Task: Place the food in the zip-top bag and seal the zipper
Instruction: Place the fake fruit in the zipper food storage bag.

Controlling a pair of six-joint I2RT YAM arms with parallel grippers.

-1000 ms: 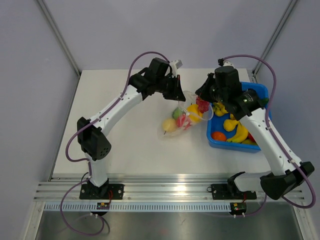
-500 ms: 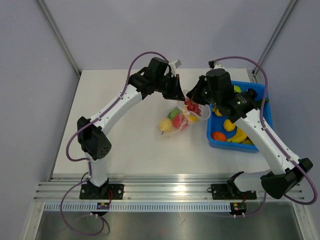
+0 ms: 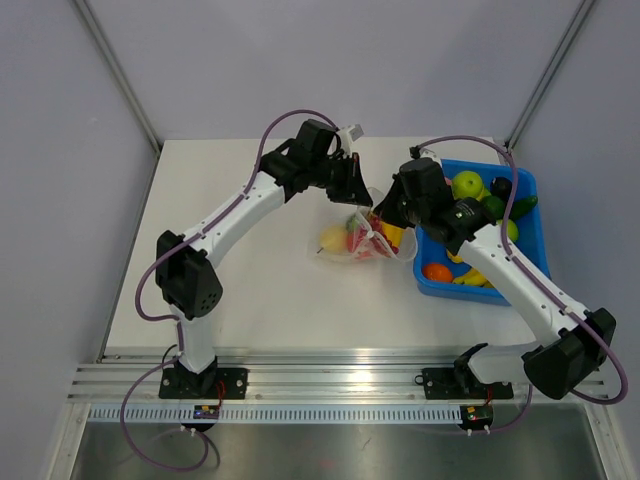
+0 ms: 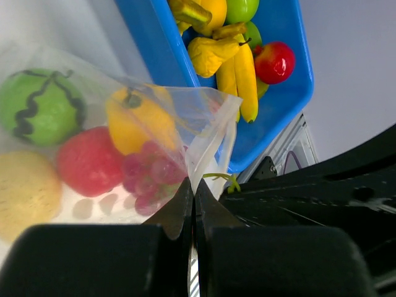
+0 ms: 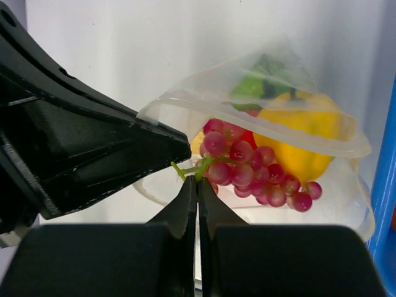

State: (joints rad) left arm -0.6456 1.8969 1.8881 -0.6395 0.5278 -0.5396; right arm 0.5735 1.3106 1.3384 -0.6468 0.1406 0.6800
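Observation:
The clear zip-top bag (image 3: 352, 243) lies on the white table between the arms. It holds a green melon (image 4: 40, 105), a yellow pepper (image 4: 133, 120), a red fruit (image 4: 90, 161) and a pale yellow fruit (image 4: 25, 192). My left gripper (image 3: 362, 196) is shut on the bag's mouth edge (image 4: 207, 133) and holds it up. My right gripper (image 3: 381, 214) is shut on the green stem of a bunch of red grapes (image 5: 260, 167). The grapes hang in the open mouth of the bag (image 5: 346, 145), over the pepper (image 5: 303, 133). The zipper strip shows as the mouth's rim.
The blue bin (image 3: 523, 181) stands to the right of the bag, touching it. It holds bananas (image 4: 241, 68), a red apple (image 4: 275, 60), green apples (image 3: 468, 185), an orange (image 3: 436, 271) and other fruit. The left gripper's black body (image 5: 86, 142) fills the left of the right wrist view.
My right gripper has lowered the grapes into the bag's mouth. The bag has shifted slightly left and down; the left gripper keeps its hold.

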